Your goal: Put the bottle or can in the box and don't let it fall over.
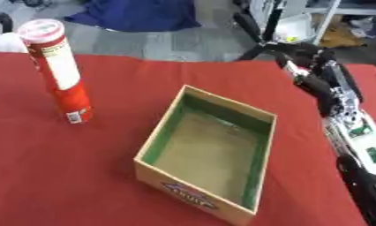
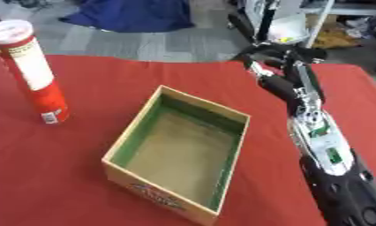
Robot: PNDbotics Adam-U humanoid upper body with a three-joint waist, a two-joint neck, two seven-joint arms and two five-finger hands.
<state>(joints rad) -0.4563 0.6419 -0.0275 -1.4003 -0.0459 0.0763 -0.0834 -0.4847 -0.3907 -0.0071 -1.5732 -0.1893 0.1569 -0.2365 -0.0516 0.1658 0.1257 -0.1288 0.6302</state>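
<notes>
A tall red and white can [image 1: 58, 70] with a white lid stands upright on the red tablecloth at the far left. An open cardboard box [image 1: 209, 148] with green inner walls sits in the middle, and nothing lies in it. My right hand [image 2: 277, 66] hovers over the cloth beyond the box's far right corner, fingers curled with nothing in them, far from the can. My left hand is out of sight.
The red tablecloth [image 1: 75, 167] covers the table. Beyond its far edge lie a grey floor, a blue cloth [image 1: 137, 15] and a black stand with shelving [image 1: 291, 24] at the back right.
</notes>
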